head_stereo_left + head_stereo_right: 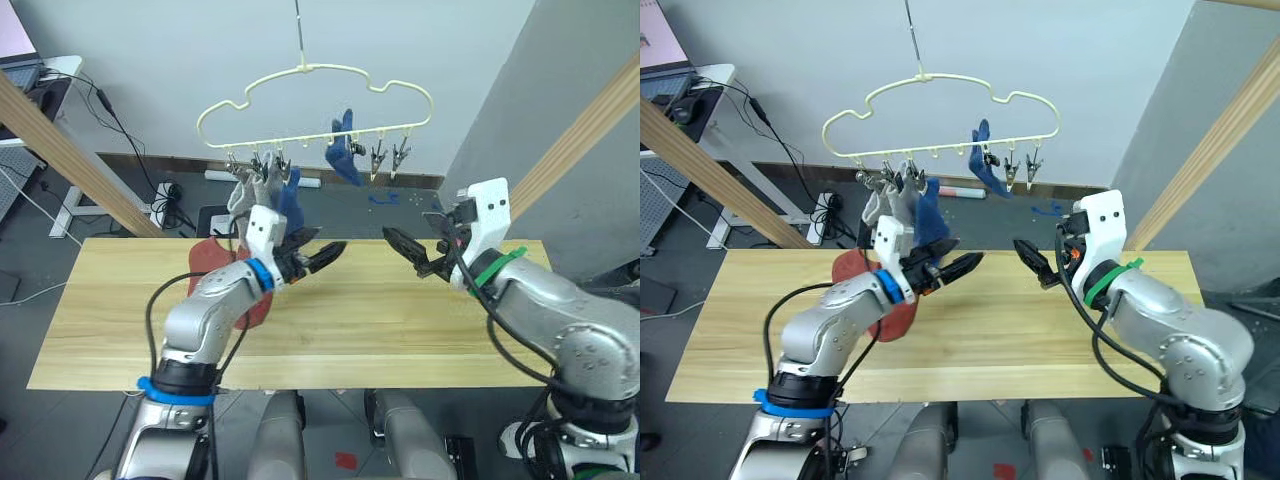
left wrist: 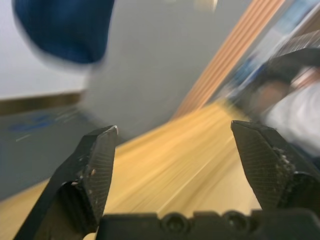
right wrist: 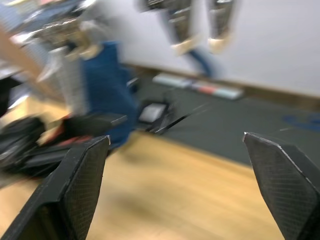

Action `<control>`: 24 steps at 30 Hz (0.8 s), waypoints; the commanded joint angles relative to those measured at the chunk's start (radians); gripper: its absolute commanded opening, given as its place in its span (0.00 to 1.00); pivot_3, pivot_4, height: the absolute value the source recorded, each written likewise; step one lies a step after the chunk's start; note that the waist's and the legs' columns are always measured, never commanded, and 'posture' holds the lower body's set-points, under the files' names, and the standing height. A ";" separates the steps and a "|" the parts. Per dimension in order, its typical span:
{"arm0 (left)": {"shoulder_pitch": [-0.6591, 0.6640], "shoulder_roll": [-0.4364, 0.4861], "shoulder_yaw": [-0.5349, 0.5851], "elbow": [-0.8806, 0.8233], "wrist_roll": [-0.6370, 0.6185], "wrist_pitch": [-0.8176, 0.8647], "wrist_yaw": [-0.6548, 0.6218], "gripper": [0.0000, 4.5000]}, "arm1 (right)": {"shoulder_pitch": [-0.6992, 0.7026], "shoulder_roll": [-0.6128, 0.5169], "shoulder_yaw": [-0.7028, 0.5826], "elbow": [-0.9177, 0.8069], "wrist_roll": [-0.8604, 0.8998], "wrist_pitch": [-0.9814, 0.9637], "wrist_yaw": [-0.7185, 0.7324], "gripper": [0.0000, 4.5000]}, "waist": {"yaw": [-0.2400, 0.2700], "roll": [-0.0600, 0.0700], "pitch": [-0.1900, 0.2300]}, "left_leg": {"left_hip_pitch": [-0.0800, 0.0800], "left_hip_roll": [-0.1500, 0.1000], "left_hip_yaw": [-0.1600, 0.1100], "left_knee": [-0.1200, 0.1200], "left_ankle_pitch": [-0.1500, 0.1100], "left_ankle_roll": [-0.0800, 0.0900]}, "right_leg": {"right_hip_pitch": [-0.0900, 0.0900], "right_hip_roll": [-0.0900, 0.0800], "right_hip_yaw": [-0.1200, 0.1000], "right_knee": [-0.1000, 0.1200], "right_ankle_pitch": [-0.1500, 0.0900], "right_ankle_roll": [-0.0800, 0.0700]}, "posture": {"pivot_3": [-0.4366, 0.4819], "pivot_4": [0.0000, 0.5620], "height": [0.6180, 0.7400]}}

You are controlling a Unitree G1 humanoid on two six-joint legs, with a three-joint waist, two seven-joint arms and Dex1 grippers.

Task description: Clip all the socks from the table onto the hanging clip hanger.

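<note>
The pale yellow-green clip hanger (image 1: 310,100) hangs above the table's far edge. Two light grey socks (image 1: 245,190) and a blue sock (image 1: 291,198) are clipped at its left. Another blue sock (image 1: 345,150) is clipped right of centre. Two rust-red socks (image 1: 212,258) lie on the light wood table (image 1: 400,330), partly hidden under my left forearm. My left gripper (image 1: 330,241) is open and empty above the table, just right of the red socks. My right gripper (image 1: 403,250) faces it, open and empty. In the left wrist view both fingers (image 2: 95,165) stand wide apart, as do the fingers (image 3: 85,170) in the right wrist view.
Two bare clips (image 1: 390,155) hang at the hanger's right end. Thick wooden poles slant at the left (image 1: 70,150) and right (image 1: 580,130). A white desk (image 1: 55,68) stands far left, with cables and a power strip (image 1: 165,205) on the floor behind the table.
</note>
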 commanded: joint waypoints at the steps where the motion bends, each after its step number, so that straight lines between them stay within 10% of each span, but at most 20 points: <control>1: -0.008 0.054 0.045 -0.157 -0.037 0.023 -0.025 0.86 | -0.004 0.032 0.141 -0.040 -0.209 -0.171 -0.032 0.72 | 0.002 0.000 0.000 | -0.002 0.000 0.000 0.000 0.000 0.000 | -0.002 0.000 0.000 0.000 0.000 0.001 | 0.56 0.60 1.00; 9: -0.023 0.142 0.068 -0.300 -0.038 -0.010 -0.065 0.86 | -0.050 0.198 0.259 0.120 -0.467 -0.380 -0.064 0.39 | 0.018 0.000 0.001 | -0.003 -0.001 0.000 0.001 0.000 -0.001 | -0.003 -0.001 0.000 0.000 0.001 0.001 | 0.60 0.61 1.00; 24: -0.037 0.116 0.104 -0.369 -0.133 0.016 -0.028 0.86 | -0.204 0.334 0.183 0.394 -0.640 -0.517 -0.043 0.39 | 0.045 0.000 0.001 | -0.003 0.000 0.000 0.001 0.000 -0.001 | -0.003 -0.001 -0.001 0.000 0.001 0.000 | 0.66 0.59 1.00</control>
